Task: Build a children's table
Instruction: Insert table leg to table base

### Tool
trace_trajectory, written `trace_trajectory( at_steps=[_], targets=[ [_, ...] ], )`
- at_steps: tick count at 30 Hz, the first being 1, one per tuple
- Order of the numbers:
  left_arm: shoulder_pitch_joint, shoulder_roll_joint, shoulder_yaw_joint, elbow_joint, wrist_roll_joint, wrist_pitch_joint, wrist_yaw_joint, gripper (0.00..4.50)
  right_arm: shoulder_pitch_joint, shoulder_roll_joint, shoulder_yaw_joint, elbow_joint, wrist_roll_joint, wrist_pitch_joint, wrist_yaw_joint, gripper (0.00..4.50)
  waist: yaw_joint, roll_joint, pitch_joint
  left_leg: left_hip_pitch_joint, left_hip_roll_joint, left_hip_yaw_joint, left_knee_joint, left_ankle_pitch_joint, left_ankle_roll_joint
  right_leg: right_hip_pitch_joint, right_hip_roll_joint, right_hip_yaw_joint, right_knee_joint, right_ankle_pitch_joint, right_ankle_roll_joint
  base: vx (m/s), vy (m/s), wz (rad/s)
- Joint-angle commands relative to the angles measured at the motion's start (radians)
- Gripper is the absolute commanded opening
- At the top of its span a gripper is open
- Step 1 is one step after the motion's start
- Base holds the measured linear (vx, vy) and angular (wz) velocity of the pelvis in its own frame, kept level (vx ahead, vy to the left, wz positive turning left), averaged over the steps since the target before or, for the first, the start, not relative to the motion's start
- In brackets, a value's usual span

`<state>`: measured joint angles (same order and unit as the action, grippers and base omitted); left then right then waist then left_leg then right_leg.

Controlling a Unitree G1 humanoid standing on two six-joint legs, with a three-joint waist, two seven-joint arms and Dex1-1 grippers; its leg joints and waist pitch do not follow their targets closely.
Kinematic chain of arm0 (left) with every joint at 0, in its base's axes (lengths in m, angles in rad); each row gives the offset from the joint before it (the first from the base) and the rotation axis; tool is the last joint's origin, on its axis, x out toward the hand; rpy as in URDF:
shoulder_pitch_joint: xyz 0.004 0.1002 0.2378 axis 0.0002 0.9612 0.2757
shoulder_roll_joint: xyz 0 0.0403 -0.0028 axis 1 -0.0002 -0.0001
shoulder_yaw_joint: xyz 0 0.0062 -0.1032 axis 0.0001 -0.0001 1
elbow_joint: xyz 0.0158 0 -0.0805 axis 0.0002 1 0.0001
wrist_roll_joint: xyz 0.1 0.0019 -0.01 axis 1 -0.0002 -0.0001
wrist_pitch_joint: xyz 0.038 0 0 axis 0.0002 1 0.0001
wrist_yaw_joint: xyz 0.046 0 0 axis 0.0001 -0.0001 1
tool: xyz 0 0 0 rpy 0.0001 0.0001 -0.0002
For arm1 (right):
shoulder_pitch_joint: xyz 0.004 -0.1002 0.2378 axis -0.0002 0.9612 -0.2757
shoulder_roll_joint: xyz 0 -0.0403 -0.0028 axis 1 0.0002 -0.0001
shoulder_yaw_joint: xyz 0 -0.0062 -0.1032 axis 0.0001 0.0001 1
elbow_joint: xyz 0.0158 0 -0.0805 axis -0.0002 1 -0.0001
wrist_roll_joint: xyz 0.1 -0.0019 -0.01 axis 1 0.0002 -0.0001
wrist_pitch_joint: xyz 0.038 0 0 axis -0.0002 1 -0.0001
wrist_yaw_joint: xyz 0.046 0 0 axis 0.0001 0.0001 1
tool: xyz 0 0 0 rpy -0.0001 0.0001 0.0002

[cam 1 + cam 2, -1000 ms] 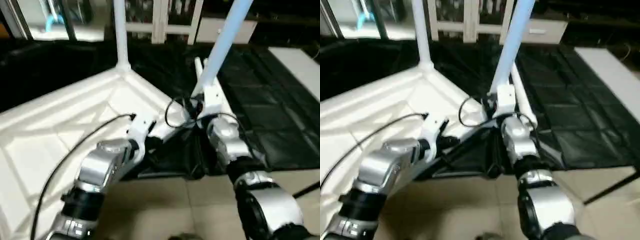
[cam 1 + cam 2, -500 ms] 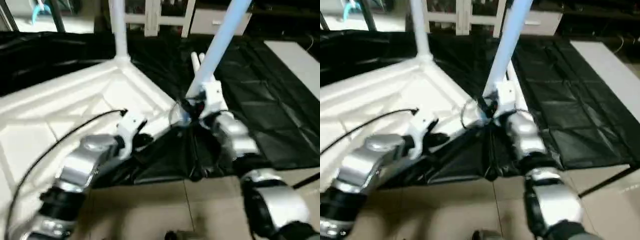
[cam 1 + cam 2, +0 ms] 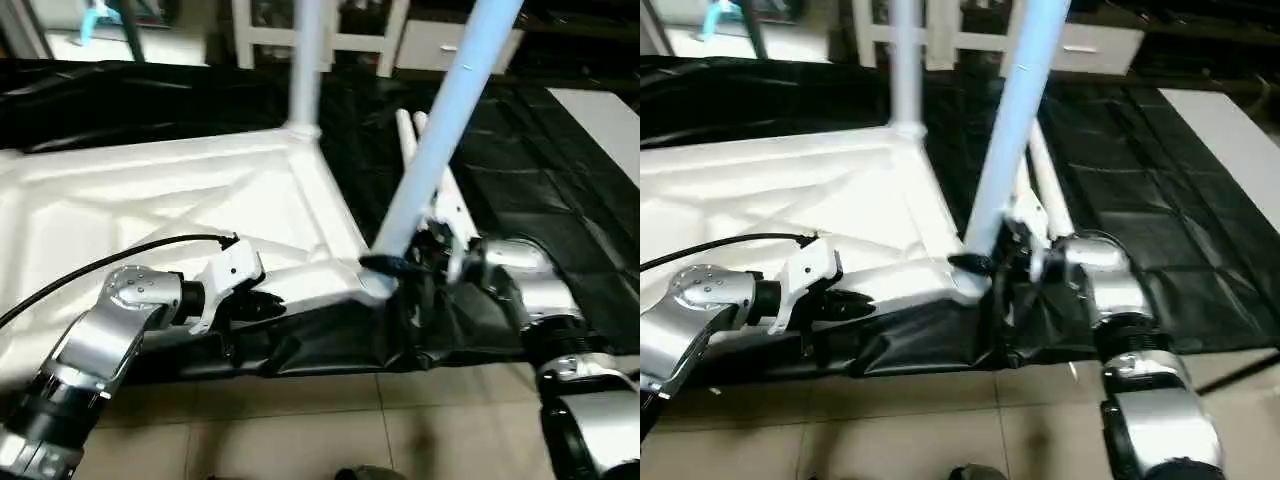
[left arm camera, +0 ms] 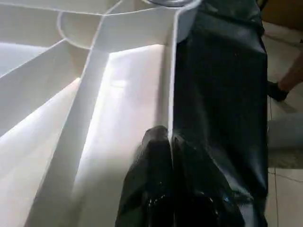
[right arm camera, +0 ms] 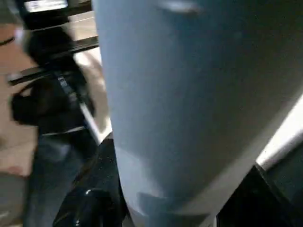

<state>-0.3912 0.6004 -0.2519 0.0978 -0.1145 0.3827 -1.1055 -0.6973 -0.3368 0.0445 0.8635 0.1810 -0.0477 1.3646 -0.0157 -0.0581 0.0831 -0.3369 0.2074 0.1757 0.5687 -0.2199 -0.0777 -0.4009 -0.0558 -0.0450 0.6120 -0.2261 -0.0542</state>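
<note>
Left gripper, fingers pressed together, sits at the tabletop's near rim, against the black sheet under it. Right gripper has fingers clamped on a tilted leg at the near corner socket. Another leg stands upright in the far corner; spare legs lie beyond. The tabletop lies upside down, ribs showing, on the black sheet.

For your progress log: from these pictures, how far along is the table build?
Done: one leg stands upright in the far corner socket of the upturned tabletop.

In hand: the right pincer holds a second leg, tilted, its foot at the near corner socket. The left pincer, shut, grips the tabletop's near rim.

Left: seating this leg straight, then the spare legs lying on the black sheet.
</note>
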Motion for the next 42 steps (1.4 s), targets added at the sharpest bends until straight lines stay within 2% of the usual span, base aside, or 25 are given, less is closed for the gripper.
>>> trace_trajectory(
  at_steps=[1, 3, 7, 12, 14, 15, 17, 18, 19, 22, 25, 29, 30, 34, 35, 36, 37, 38, 39, 42],
  targets=[
    [-0.033, 0.017, 0.042, 0.055, 0.027, -0.014, 0.037, 0.00, 0.136, -0.017, 0.138, 0.091, -0.097, 0.084, 0.106, 1.89, -0.001, 0.021, -0.051, 0.011, 0.031, 0.007, -0.042, 0.104, 0.196, 0.052, -0.065, 0.046, -0.033, 0.222, -0.326, 0.000, 0.000, 0.00],
    [-0.034, 0.020, 0.047, 0.065, 0.023, -0.022, 0.017, 0.00, 0.141, -0.020, 0.142, 0.091, -0.098, 0.085, 0.120, 1.89, 0.005, 0.021, -0.058, 0.011, 0.030, 0.007, -0.037, 0.152, 0.199, 0.057, -0.063, 0.045, -0.025, 0.292, -0.327, 0.000, 0.000, 0.00],
    [-0.032, 0.016, 0.053, 0.063, 0.021, -0.023, 0.008, 0.00, 0.139, -0.010, 0.135, 0.110, -0.109, 0.059, 0.087, 1.89, 0.009, 0.017, -0.062, 0.006, 0.027, 0.009, -0.032, 0.184, 0.215, 0.061, -0.063, 0.046, -0.018, 0.358, -0.326, 0.000, 0.000, 0.00],
    [-0.033, -0.006, 0.046, 0.051, -0.001, 0.004, 0.046, 0.00, 0.139, 0.021, 0.114, 0.129, -0.133, -0.021, -0.055, 1.89, 0.012, 0.019, -0.064, 0.006, 0.029, 0.009, -0.035, 0.145, 0.196, 0.060, -0.064, 0.045, -0.022, 0.306, -0.319, 0.000, 0.000, 0.00],
    [-0.031, -0.014, 0.044, 0.046, -0.006, 0.012, 0.057, 0.00, 0.139, 0.031, 0.105, 0.134, -0.136, -0.037, -0.096, 1.89, 0.011, 0.019, -0.061, 0.006, 0.030, 0.009, -0.038, 0.115, 0.178, 0.058, -0.065, 0.045, -0.027, 0.261, -0.315, 0.000, 0.000, 0.00],
    [-0.025, -0.025, 0.042, 0.041, -0.004, 0.017, 0.065, 0.00, 0.140, 0.046, 0.092, 0.142, -0.132, -0.054, -0.155, 1.89, 0.006, 0.018, -0.059, 0.006, 0.031, 0.008, -0.043, 0.055, 0.152, 0.058, -0.067, 0.046, -0.036, 0.177, -0.305, 0.000, 0.000, 0.00],
    [-0.022, -0.028, 0.041, 0.037, -0.003, 0.021, 0.069, 0.00, 0.142, 0.052, 0.087, 0.144, -0.130, -0.060, -0.175, 1.89, 0.004, 0.017, -0.058, 0.006, 0.030, 0.007, -0.044, 0.039, 0.143, 0.058, -0.068, 0.046, -0.038, 0.148, -0.301, 0.000, 0.000, 0.00],
    [-0.018, -0.032, 0.041, 0.029, -0.001, 0.031, 0.077, 0.00, 0.146, 0.062, 0.080, 0.146, -0.129, -0.065, -0.207, 1.89, -0.001, 0.018, -0.056, 0.006, 0.029, 0.006, -0.047, 0.003, 0.119, 0.057, -0.068, 0.049, -0.045, 0.089, -0.290, 0.000, 0.000, 0.00],
    [-0.008, -0.043, 0.048, 0.011, -0.001, 0.059, 0.096, 0.00, 0.157, 0.079, 0.071, 0.149, -0.130, -0.074, -0.259, 1.89, -0.004, 0.017, -0.057, 0.006, 0.029, 0.006, -0.047, -0.007, 0.106, 0.057, -0.068, 0.050, -0.045, 0.070, -0.285, 0.000, 0.000, 0.00],
    [-0.001, -0.059, 0.059, -0.009, -0.004, 0.098, 0.125, 0.00, 0.166, 0.099, 0.063, 0.157, -0.128, -0.077, -0.309, 1.89, -0.008, 0.018, -0.060, 0.004, 0.026, 0.005, -0.048, 0.006, 0.090, 0.059, -0.065, 0.052, -0.044, 0.104, -0.281, 0.000, 0.000, 0.00],
    [0.008, -0.087, 0.069, -0.045, -0.016, 0.160, 0.168, 0.00, 0.166, 0.130, 0.059, 0.177, -0.129, -0.069, -0.393, 1.89, -0.011, 0.017, -0.060, 0.003, 0.024, 0.005, -0.047, 0.031, 0.095, 0.060, -0.062, 0.051, -0.040, 0.161, -0.289, 0.000, 0.000, 0.00],
    [0.019, -0.155, 0.087, -0.108, -0.040, 0.266, 0.247, 0.00, 0.135, 0.184, 0.045, 0.230, -0.130, -0.039, -0.555, 1.89, -0.022, 0.017, -0.058, -0.002, 0.023, 0.005, -0.047, 0.018, 0.090, 0.061, -0.063, 0.053, -0.041, 0.164, -0.296, 0.000, 0.000, 0.00],
    [0.019, -0.186, 0.096, -0.126, -0.044, 0.309, 0.285, 0.00, 0.121, 0.203, 0.033, 0.247, -0.124, -0.027, -0.611, 1.89, -0.021, 0.020, -0.057, 0.000, 0.023, 0.004, -0.049, 0.009, 0.088, 0.060, -0.062, 0.052, -0.043, 0.147, -0.295, 0.000, 0.000, 0.00],
    [0.003, -0.349, 0.143, -0.172, -0.032, 0.460, 0.471, 0.00, 0.062, 0.280, -0.018, 0.309, -0.105, 0.008, -0.898, 1.89, -0.026, 0.017, -0.053, -0.001, 0.024, 0.006, -0.050, -0.017, 0.055, 0.060, -0.062, 0.054, -0.047, 0.101, -0.282, 0.000, 0.000, 0.00],
    [-0.003, -0.390, 0.150, -0.180, -0.026, 0.485, 0.513, 0.00, 0.052, 0.297, -0.023, 0.318, -0.106, 0.014, -0.960, 1.89, -0.027, 0.011, -0.053, -0.002, 0.022, 0.007, -0.049, -0.018, 0.061, 0.059, -0.059, 0.054, -0.049, 0.103, -0.277, 0.000, 0.000, 0.00],
    [-0.008, -0.429, 0.159, -0.181, -0.015, 0.492, 0.560, 0.00, 0.045, 0.313, -0.025, 0.324, -0.110, 0.018, -1.008, 1.89, -0.026, 0.014, -0.054, -0.002, 0.022, 0.005, -0.049, -0.008, 0.059, 0.060, -0.059, 0.054, -0.047, 0.118, -0.267, 0.000, 0.000, 0.00],
    [-0.008, -0.429, 0.159, -0.181, -0.015, 0.492, 0.560, 0.00, 0.045, 0.313, -0.025, 0.324, -0.110, 0.018, -1.008, 1.89, -0.026, 0.013, -0.055, -0.004, 0.019, 0.005, -0.047, -0.004, 0.063, 0.061, -0.058, 0.053, -0.047, 0.128, -0.261, 0.000, 0.000, 0.00],
    [-0.023, -0.506, 0.173, -0.175, 0.006, 0.493, 0.652, 0.00, 0.031, 0.354, -0.020, 0.333, -0.124, 0.017, -1.095, 1.89, -0.025, 0.008, -0.054, -0.008, 0.014, 0.006, -0.046, -0.005, 0.078, 0.063, -0.056, 0.053, -0.047, 0.140, -0.248, 0.000, 0.000, 0.00],
    [-0.028, -0.531, 0.177, -0.171, 0.011, 0.488, 0.681, 0.00, 0.026, 0.370, -0.018, 0.336, -0.128, 0.017, -1.118, 1.89, -0.026, 0.011, -0.053, -0.004, 0.018, 0.005, -0.047, 0.000, 0.080, 0.058, -0.057, 0.052, -0.048, 0.148, -0.242, 0.000, 0.000, 0.00],
    [-0.045, -0.552, 0.184, -0.174, 0.011, 0.514, 0.712, 0.00, 0.004, 0.404, -0.009, 0.356, -0.145, 0.008, -1.154, 1.89, -0.025, 0.011, -0.054, -0.007, 0.014, 0.004, -0.046, 0.000, 0.096, 0.060, -0.057, 0.050, -0.047, 0.148, -0.227, 0.000, 0.000, 0.00]
  ],
)
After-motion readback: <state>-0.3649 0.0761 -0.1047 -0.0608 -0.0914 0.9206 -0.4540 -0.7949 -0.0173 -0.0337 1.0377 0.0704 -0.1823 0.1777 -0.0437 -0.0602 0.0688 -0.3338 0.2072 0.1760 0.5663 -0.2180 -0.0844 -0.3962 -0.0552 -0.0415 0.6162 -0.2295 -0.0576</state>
